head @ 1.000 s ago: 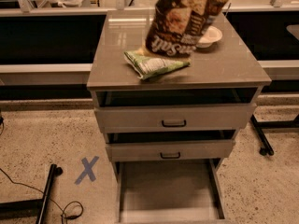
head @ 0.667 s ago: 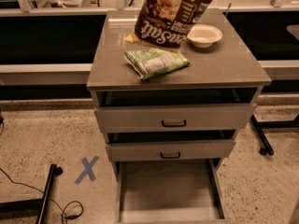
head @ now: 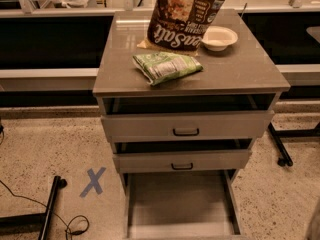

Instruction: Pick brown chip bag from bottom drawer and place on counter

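The brown chip bag (head: 182, 21) stands upright over the rear middle of the counter surface (head: 240, 71), its top cut off by the upper edge of the view. Its lower edge sits right at the surface, a tan corner poking out at the left, but whether it rests there or hangs just above, I cannot tell. The gripper is out of view, somewhere above the frame, so its state cannot be told either.

Tight quarters at the back: the white bowl (head: 219, 37) sits just beside the bag on the right, and the bag overlaps the bowl's left rim in this view. In front, the green snack bag (head: 167, 66) lies flat and slanted, close to the brown bag's lower edge and near the front edge. Bare surface shows along the left side, across the right front corner and behind the bowl.

Down the cabinet front, the top drawer (head: 186, 126) and the middle drawer (head: 181, 161) are each pulled out a little, with dark gaps above them and their insides too dark to read. The bottom drawer (head: 177, 204) is pulled far out, showing its plain grey floor.

On the ground, a blue tape X (head: 93, 181) lies left of the drawers, a black stand leg (head: 50, 209) with a cable (head: 75, 224) further left, and a black wheeled leg (head: 280, 149) on the right.
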Motion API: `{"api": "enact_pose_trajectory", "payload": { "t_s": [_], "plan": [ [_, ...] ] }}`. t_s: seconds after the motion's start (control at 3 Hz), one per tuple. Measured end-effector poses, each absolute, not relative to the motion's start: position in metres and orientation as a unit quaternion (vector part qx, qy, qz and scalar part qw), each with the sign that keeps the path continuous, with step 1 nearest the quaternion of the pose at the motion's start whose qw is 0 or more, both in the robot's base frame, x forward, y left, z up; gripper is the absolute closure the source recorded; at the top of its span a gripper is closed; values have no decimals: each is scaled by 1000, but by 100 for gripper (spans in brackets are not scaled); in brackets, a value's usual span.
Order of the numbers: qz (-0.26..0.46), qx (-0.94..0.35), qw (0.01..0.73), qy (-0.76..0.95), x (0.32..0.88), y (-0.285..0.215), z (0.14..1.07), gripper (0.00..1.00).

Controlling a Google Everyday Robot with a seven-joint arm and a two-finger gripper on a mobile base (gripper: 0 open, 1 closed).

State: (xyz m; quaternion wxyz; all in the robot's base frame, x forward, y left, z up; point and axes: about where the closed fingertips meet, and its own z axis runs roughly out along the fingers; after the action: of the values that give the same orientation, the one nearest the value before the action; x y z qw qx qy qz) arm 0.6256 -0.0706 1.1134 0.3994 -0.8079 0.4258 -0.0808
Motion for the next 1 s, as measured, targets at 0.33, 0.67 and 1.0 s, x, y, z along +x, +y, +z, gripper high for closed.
{"api": "enact_pose_trajectory", "payload": {
  "t_s": [0.33,0.67,1.0],
  "plan": [
    [-125,-817,396,400,666,-67,1106,100],
    [-196,-822,404,350,729,-63,1096,100],
    [-245,-809,425,325,766,-58,1101,100]
  ]
}}
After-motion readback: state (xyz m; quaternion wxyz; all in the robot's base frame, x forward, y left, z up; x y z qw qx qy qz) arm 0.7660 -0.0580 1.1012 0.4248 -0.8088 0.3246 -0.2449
